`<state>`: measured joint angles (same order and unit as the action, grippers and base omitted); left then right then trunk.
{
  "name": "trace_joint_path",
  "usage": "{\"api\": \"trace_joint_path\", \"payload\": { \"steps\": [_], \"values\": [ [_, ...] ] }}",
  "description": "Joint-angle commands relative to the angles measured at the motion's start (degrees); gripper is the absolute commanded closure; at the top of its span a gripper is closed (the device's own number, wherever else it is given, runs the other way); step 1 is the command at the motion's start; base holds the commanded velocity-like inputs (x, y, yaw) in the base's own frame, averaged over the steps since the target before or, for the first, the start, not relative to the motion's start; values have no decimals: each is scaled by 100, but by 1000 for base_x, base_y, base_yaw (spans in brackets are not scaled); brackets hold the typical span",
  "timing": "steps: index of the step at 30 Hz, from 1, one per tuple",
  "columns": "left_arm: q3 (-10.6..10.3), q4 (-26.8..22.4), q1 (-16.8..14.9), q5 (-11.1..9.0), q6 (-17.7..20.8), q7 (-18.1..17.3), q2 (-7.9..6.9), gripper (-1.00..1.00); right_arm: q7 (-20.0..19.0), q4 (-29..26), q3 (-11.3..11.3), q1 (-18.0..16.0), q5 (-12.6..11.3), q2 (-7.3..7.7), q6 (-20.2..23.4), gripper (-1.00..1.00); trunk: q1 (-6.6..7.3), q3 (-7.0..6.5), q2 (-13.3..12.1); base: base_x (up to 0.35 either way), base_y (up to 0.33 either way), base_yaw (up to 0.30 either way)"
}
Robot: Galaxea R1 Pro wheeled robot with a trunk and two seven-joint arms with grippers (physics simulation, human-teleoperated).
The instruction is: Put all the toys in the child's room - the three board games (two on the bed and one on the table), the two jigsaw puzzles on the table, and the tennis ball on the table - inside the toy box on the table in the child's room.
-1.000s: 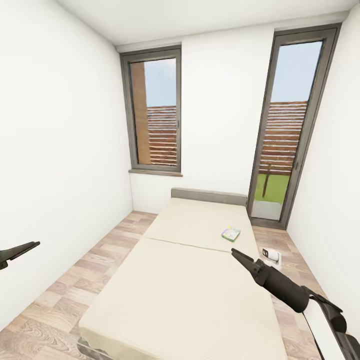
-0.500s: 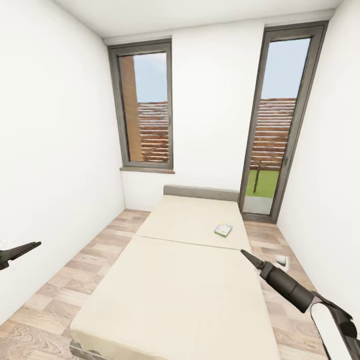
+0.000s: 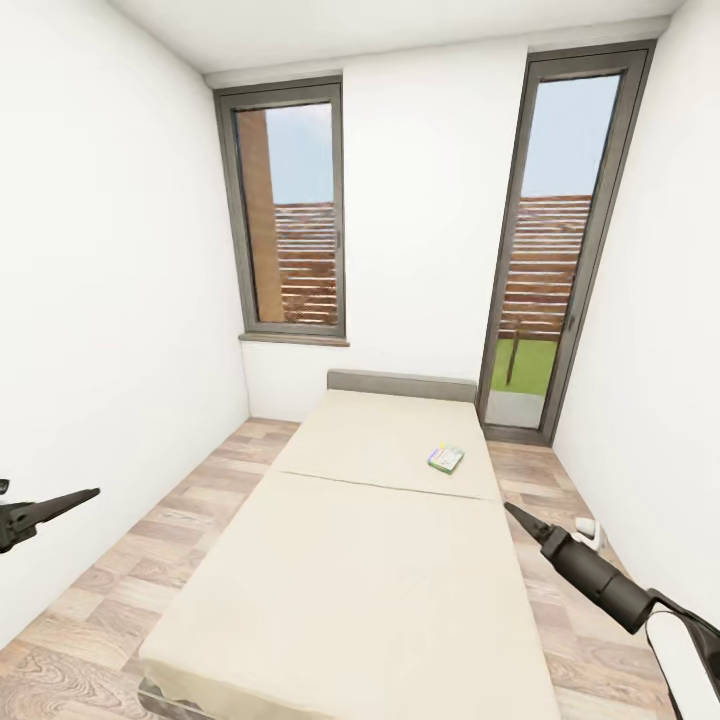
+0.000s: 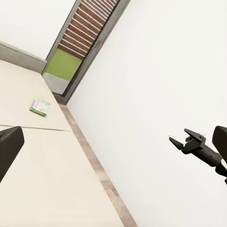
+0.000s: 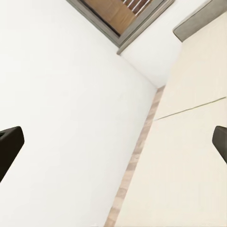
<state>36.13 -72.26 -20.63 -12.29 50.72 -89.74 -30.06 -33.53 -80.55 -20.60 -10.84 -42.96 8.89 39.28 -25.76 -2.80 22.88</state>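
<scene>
While the robot stands at the foot of the low wide bed with its plain beige mattress and grey headboard point(image 3: 370, 520), neither arm carries anything. Its black right gripper point(image 3: 520, 518) hangs over the bed's near right edge, and in the left wrist view point(image 4: 186, 140) its two fingers stand spread apart with nothing between them. Its black left gripper point(image 3: 88, 494) pokes out over the wood-plank floor point(image 3: 150, 560) well to the bed's left; its two dark fingers sit at opposite edges of the left wrist view, wide apart and empty.

One thin colourful board game box with a green and white cover point(image 3: 446, 459) lies flat on the mattress, ahead of the right gripper and a little to its inner side, well out of reach and far across the bed from the left gripper. The small white thing just beyond the right gripper is part of the robot's own right arm.

Judging by this, the task is at a collecting stage: this game is yet to be picked up, and carrying it to the toy box on the table remains ahead
</scene>
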Motion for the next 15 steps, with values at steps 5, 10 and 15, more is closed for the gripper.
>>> {"api": "trace_joint_path", "payload": {
  "steps": [5, 10, 15],
  "values": [
    [-10, -2, -2, 6, 61, -26, 0, -100, -46, 4, -40, -6, -40, 17, 119, -100, -2, 6, 4, 0, 0, -5],
    [-8, 1, -2, 7, 66, -26, -7, -100, -54, -6, -53, -6, -44, 15, 200, -100, -2, 31, 4, 0, 0, -71],
    [0, 0, -2, 8, 69, -26, -15, -100, -59, -21, -57, -22, -40, 16, 387, -100, -2, 68, 4, 0, 0, -141]
  ]
}}
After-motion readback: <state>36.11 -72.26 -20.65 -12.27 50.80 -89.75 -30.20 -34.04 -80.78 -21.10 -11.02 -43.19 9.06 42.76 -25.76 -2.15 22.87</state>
